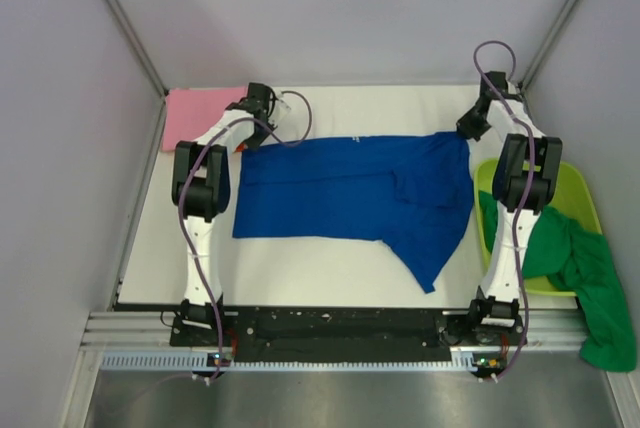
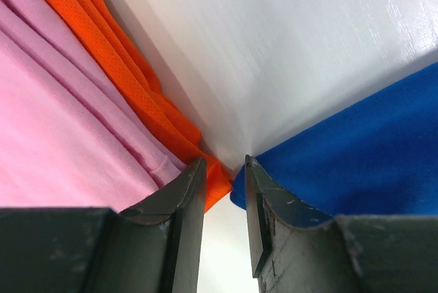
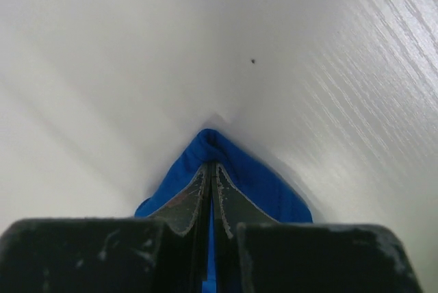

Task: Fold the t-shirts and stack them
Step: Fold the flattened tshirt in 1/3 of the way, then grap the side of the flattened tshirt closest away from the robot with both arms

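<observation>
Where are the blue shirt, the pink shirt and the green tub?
blue shirt point(image 1: 340, 188), top view, middle of its spread body.
pink shirt point(image 1: 195, 116), top view, its folded top.
green tub point(image 1: 578, 198), top view, right wall.

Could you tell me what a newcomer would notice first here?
A blue shirt lies spread across the table, the right tool shut on its far right corner and the left tool open at its far left one. A green shirt spills from the lime tub at right; a pink shirt sits far left.
</observation>
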{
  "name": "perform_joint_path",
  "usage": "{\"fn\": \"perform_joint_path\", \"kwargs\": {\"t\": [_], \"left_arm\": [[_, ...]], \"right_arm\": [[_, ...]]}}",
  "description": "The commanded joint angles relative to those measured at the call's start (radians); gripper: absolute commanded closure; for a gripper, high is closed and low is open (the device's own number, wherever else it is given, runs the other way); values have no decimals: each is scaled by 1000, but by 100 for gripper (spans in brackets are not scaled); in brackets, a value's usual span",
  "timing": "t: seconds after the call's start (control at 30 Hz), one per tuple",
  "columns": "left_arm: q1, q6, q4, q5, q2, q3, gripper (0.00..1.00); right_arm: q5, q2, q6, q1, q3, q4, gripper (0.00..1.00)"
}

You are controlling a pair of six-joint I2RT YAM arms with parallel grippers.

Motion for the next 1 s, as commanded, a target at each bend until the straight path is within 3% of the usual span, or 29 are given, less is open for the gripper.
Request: {"fn": "perform_joint_path", "kwargs": {"t": [0.0, 0.13, 0.27, 0.37, 0.53, 0.63, 0.73, 0.77, 0.87, 0.97], "left_arm": [[5, -16, -3, 1, -38, 51, 66], [-5, -4, 6, 40, -126, 45, 61], [-22, 16, -11, 93, -242, -13, 55], [-41, 53, -29, 178, -346, -116, 53], [-82, 192, -162, 406, -558, -337, 52], [-84, 312, -280, 503, -701, -488, 51], [-82, 462, -340, 505, -828, -674, 49], [-82, 491, -339, 494, -860, -731, 47], [-82, 554, -317, 474, -929, -891, 43], [-82, 530, -215, 433, -934, -993, 41]], "right_arm": [[-44, -31, -133, 12, 122, -14, 100], [-41, -146, -262, 50, 133, -16, 94], [-87, -315, -387, 101, 57, -35, 69], [-83, -471, -483, 182, -110, -40, 46], [-103, -769, -669, 344, -434, -56, 26], [-65, -942, -798, 471, -635, -74, 25], [-50, -1135, -961, 572, -840, -100, 21], [-93, -1200, -1037, 599, -906, -121, 12], [-150, -1335, -1224, 657, -1034, -198, 12], [-149, -1363, -1339, 733, -1109, -242, 13]]}}
